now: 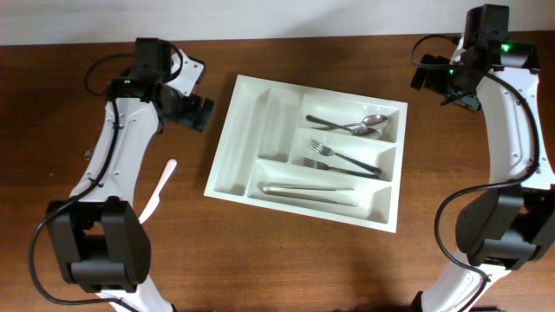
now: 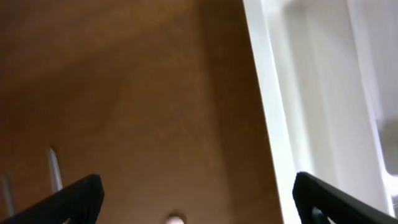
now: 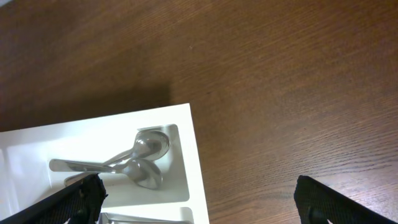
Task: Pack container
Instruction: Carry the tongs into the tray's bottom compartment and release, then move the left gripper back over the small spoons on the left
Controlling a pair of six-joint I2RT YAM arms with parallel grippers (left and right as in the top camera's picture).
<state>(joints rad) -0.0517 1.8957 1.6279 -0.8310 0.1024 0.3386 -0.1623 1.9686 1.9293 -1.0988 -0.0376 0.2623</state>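
The container [image 1: 232, 143] is a large white cutlery tray in the middle of the brown table. It holds spoons [image 1: 360, 126], forks [image 1: 334, 159] and long silver pieces [image 1: 308, 192] in its three long compartments. A white utensil [image 1: 161, 185] lies on the table left of the container. My left gripper [image 1: 201, 113] is open and empty, raised above the table just left of the container's near rim [image 2: 268, 118]. My right gripper [image 1: 432, 82] is open and empty, raised off the container's right corner [image 3: 194, 163], with the spoons [image 3: 134, 163] below it.
The tip of the white utensil [image 2: 175, 218] shows between my left fingers. Two thin silver pieces [image 2: 55, 169] lie at the left edge of the left wrist view. Bare brown table surrounds the container.
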